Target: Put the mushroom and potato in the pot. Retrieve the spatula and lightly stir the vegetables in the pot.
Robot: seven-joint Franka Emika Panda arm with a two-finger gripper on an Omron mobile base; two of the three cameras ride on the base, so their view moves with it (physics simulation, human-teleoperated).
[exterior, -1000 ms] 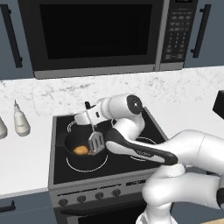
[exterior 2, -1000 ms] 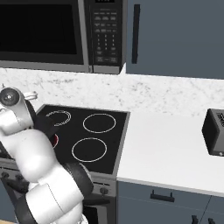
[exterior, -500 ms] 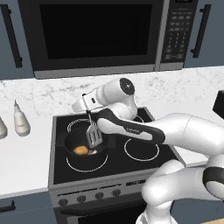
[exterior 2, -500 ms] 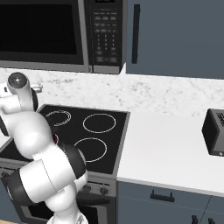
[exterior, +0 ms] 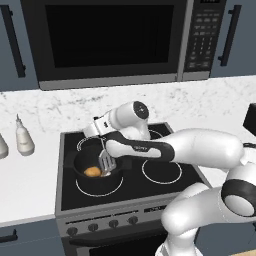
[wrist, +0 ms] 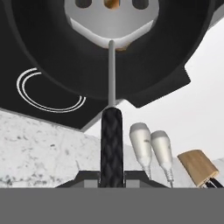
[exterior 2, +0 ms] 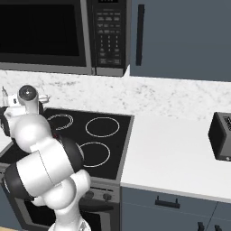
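Observation:
The dark round pot (exterior: 85,182) sits on the stove's front-left burner. Inside it lies the orange-tan potato (exterior: 92,171). My gripper (exterior: 103,143) hangs just above the pot's rim, shut on the black handle of the spatula (exterior: 106,161), whose slotted silver head is down in the pot beside the potato. The hand view looks along the spatula (wrist: 111,131) into the pot (wrist: 52,48), with my gripper (wrist: 111,178) clamped on the handle. Orange shows through a slot in the head, and a tan sliver shows at its edge. I cannot pick out the mushroom.
Two white shaker bottles (exterior: 23,141) stand on the counter left of the stove, with a wooden block (wrist: 197,164) near them. A microwave (exterior: 110,40) hangs above. A dark toaster (exterior 2: 221,142) stands on the counter to the right. My arm (exterior: 190,150) crosses the right burners.
The arm's elbow has swung left over the stove. The spatula head has stayed inside the pot, shifting slightly left beside the potato. The grip on the handle is unchanged.

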